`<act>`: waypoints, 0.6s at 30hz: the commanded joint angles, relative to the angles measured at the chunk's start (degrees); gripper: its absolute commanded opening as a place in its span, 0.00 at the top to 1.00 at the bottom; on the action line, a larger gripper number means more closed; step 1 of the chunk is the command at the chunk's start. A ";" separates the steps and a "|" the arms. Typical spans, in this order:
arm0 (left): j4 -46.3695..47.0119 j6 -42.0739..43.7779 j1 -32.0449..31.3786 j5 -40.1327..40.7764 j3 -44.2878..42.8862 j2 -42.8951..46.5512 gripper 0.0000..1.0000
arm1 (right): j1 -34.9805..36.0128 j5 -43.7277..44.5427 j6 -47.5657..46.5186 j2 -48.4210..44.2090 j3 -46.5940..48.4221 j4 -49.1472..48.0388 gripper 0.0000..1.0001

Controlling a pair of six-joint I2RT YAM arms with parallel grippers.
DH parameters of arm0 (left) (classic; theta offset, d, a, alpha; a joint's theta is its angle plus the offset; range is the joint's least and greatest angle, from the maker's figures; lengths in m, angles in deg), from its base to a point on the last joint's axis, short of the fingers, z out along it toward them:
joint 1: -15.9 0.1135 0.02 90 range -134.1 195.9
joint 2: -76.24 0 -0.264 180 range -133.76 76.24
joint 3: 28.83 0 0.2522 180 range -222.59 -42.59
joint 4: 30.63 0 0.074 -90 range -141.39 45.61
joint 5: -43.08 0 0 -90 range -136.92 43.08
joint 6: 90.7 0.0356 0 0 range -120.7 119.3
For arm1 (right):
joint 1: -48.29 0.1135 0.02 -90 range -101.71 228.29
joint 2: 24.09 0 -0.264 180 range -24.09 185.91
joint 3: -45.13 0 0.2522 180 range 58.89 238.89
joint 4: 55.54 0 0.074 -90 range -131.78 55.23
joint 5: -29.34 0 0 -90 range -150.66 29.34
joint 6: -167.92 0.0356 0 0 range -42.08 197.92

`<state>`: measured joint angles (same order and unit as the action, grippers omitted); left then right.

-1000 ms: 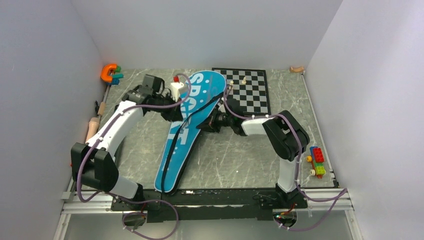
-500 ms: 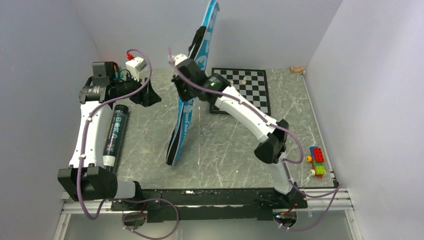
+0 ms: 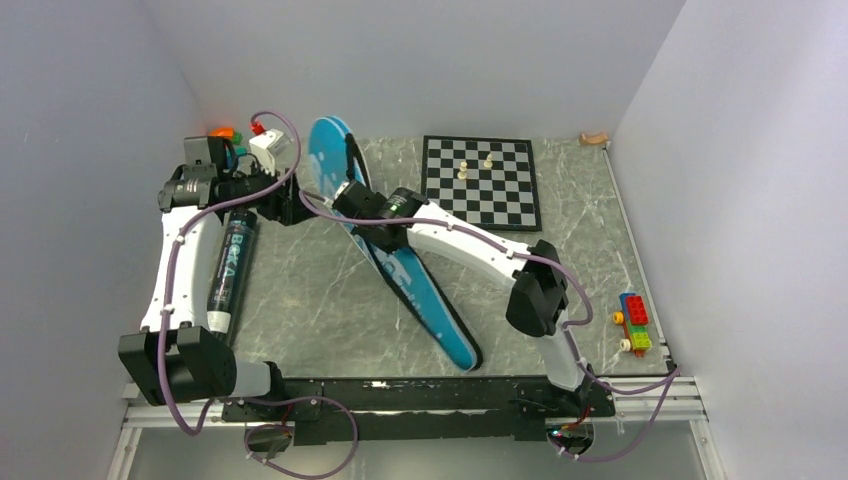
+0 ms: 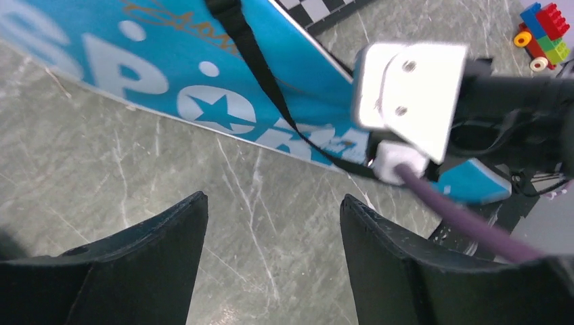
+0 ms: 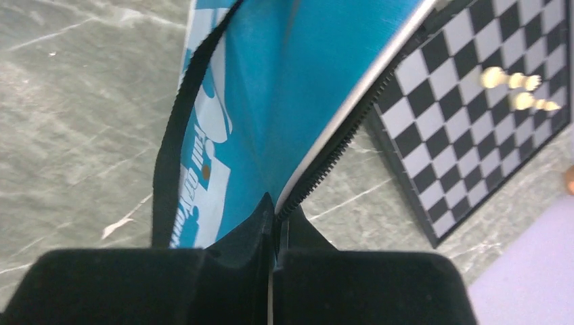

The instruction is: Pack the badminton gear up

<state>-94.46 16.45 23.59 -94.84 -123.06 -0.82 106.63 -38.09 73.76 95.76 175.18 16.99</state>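
Shows the blue racket bag (image 3: 420, 290) brought down from its tall, near-upright stance of half a second ago, now slanting from far left of centre to near right. Reverses its slant of a second ago, when flat from far centre to near left. Places the right gripper (image 5: 274, 223), pinched on the zipper edge, higher. Puts the left gripper (image 4: 272, 200), jaws apart, off the bag. Uncovers the long black tube (image 3: 228, 270), unseen a second ago. Brings the second chess piece (image 3: 462, 172) back into sight.
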 commanded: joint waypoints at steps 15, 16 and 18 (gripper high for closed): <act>-8.87 17.30 0.40 -1.87 -6.48 3.57 0.16 | 3.05 23.64 -17.86 -14.85 -21.83 -27.42 1.00; -9.31 18.87 0.40 -2.54 -6.77 4.18 0.13 | 3.28 24.68 -16.97 -14.41 -22.01 -27.39 1.00; -10.36 22.42 0.09 -4.53 -6.53 5.56 0.05 | 3.67 24.90 -13.83 -13.22 -21.11 -26.17 1.00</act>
<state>-101.32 29.26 23.70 -95.30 -127.43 0.82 109.28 -21.39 58.22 84.33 152.73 -2.60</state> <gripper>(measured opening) 0.887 0.031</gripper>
